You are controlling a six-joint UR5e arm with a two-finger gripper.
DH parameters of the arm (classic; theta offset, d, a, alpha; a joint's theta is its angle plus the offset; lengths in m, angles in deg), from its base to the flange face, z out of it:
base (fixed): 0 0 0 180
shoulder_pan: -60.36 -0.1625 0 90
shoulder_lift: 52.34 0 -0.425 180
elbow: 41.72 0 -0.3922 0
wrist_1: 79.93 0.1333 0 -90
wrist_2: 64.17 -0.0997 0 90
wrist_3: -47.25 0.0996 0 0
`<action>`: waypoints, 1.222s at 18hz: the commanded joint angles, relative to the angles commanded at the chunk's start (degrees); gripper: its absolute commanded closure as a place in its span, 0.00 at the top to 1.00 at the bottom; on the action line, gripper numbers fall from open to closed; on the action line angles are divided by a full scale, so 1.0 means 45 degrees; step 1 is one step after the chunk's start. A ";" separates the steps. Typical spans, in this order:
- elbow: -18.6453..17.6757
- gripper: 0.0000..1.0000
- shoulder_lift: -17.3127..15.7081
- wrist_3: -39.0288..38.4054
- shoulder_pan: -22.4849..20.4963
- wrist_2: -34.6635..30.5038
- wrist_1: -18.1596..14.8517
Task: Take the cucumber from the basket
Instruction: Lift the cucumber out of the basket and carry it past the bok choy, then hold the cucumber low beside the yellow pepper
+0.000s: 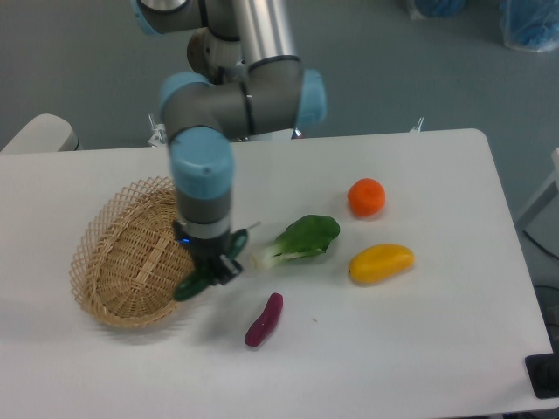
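The wicker basket (122,257) sits on the left of the white table. My gripper (212,266) hangs at the basket's right rim, pointing down, and is shut on the dark green cucumber (190,286). The cucumber sticks out to the lower left of the fingers, slanted, over the basket's right edge and lifted off the weave. The cucumber's middle is hidden by the fingers.
A bok choy (301,239) lies just right of the gripper. A purple sweet potato (264,319) lies in front of it. An orange (367,197) and a yellow mango (382,263) lie further right.
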 joint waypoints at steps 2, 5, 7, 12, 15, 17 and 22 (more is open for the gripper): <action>0.0410 0.43 0.0312 0.0801 -0.0294 -0.0450 -0.0137; 0.1093 0.43 0.0839 0.1778 -0.0723 -0.0569 -0.0371; 0.1737 0.43 0.1366 0.2267 -0.1055 -0.0724 -0.0527; 0.3182 0.43 0.2421 0.3322 -0.1855 -0.0764 -0.0723; 0.4431 0.43 0.3104 0.4006 -0.2286 -0.0745 -0.1482; 0.5136 0.43 0.3632 0.4319 -0.2559 -0.0764 -0.1661; 0.6230 0.43 0.4492 0.5607 -0.3282 -0.0745 -0.1798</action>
